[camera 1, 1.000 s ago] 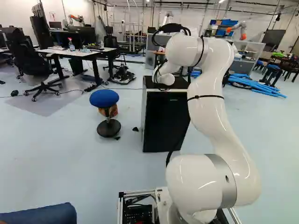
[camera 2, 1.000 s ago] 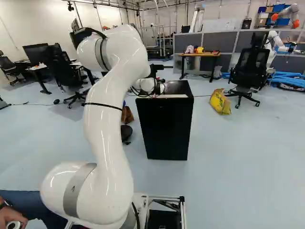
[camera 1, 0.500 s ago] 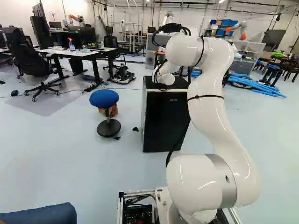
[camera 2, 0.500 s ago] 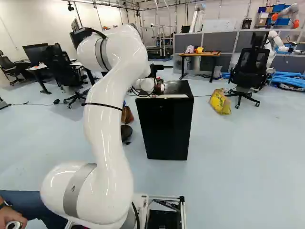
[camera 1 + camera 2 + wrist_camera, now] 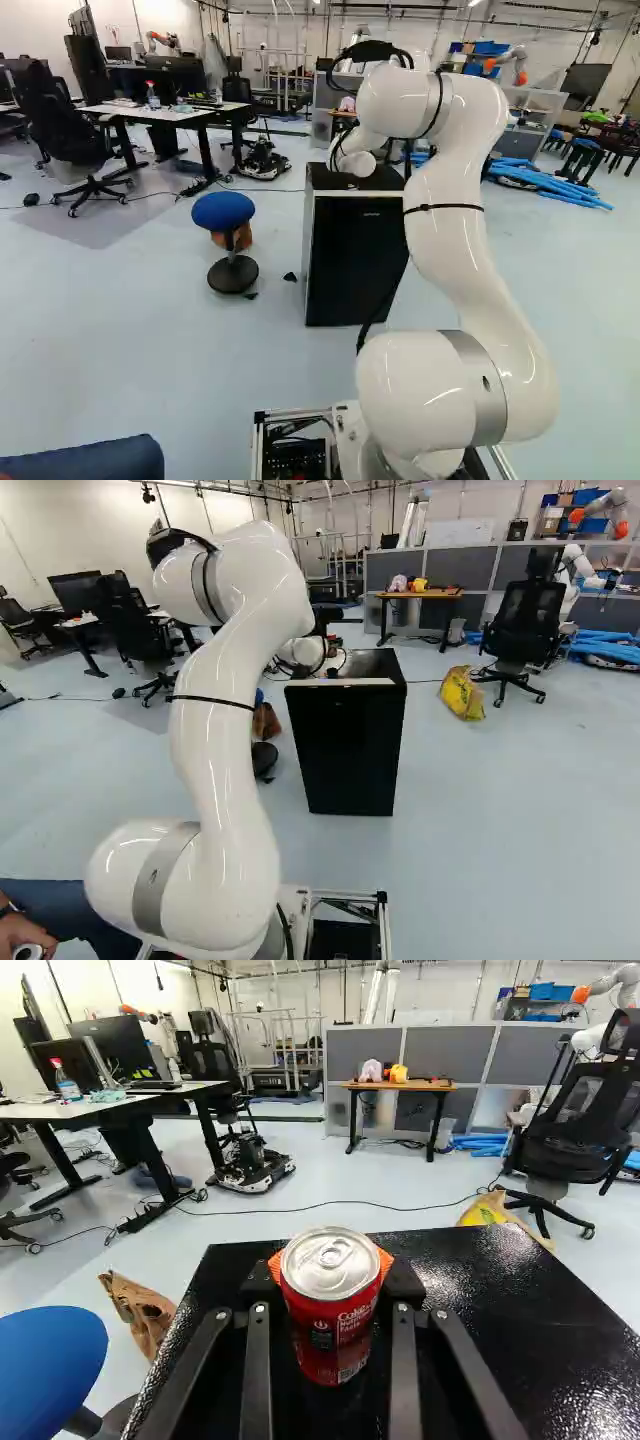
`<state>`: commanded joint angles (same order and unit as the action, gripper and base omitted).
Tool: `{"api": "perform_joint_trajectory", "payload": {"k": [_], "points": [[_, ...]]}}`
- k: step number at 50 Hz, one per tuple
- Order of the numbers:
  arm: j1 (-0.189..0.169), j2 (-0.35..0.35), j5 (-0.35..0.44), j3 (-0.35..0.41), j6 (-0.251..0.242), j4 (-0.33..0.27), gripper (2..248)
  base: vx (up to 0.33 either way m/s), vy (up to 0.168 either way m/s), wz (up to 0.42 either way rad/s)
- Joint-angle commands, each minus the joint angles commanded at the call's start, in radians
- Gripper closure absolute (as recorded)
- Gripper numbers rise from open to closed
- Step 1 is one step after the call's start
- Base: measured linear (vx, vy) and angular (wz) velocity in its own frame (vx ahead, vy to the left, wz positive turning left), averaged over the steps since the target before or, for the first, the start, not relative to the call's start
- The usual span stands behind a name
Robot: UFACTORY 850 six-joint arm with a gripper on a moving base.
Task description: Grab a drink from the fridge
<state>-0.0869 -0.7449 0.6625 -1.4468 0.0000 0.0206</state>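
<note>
The red can (image 5: 332,1335), plain only in the wrist view, is pinched between the orange pads (image 5: 386,1261) of the tool (image 5: 326,618) above the fridge (image 5: 355,260), beside which the left base view alone shows the blue stool (image 5: 224,211) whole, down to its round foot.

Room's pretty bright, with an overhead lamp (image 5: 472,3) showing in the left base view. The white arm (image 5: 440,395) has glossy highlights all over its curves. In the wrist view there's speckly glare on the black fridge (image 5: 500,1295), one patch at its top's far edge, another along the side edge nearest the brown bag (image 5: 488,1210). The can's (image 5: 330,1265) lid shines too. Shadows on the pale floor (image 5: 500,830) are soft.
</note>
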Motion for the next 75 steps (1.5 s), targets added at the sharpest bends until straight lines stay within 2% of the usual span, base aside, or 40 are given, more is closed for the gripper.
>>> {"api": "perform_joint_trajectory", "payload": {"k": [39,57,75], "points": [[0.002,0.031,0.004,0.026,0.000,0.000,150,0.000,0.000,0.000],[0.006,0.077,0.014,0.088,0.000,-0.001,150,0.000,0.000,0.000],[0.012,0.150,0.029,0.186,0.000,-0.003,150,0.000,0.000,0.000]]}}
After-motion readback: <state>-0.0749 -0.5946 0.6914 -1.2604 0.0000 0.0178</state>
